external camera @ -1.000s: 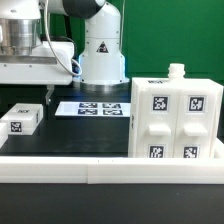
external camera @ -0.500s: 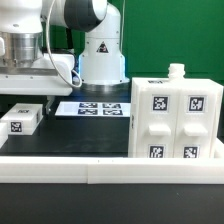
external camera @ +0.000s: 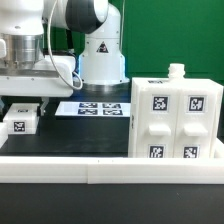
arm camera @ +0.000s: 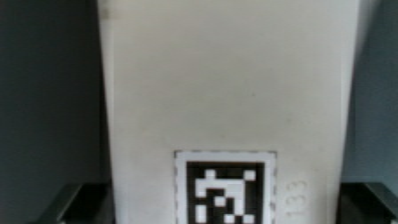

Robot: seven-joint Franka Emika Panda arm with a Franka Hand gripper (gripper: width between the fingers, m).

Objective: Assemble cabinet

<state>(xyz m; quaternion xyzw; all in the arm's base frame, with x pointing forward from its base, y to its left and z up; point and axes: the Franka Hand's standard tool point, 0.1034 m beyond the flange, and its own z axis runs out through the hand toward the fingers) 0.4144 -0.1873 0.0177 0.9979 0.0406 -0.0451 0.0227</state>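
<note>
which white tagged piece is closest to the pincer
The small loose block with tags, at the exterior view's left, right below the pincer; the cabinet and the marker board sit further right.

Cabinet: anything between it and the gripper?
Nothing upright. The gripper hangs over the small block at the exterior view's left; the cabinet stands at its right. Only the flat marker board lies between them.

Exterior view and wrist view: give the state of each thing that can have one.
gripper: jaws closed on the small block
small block: resting on the table, not lifted
cabinet: upright on the table, untouched
marker board: flat on the table
</note>
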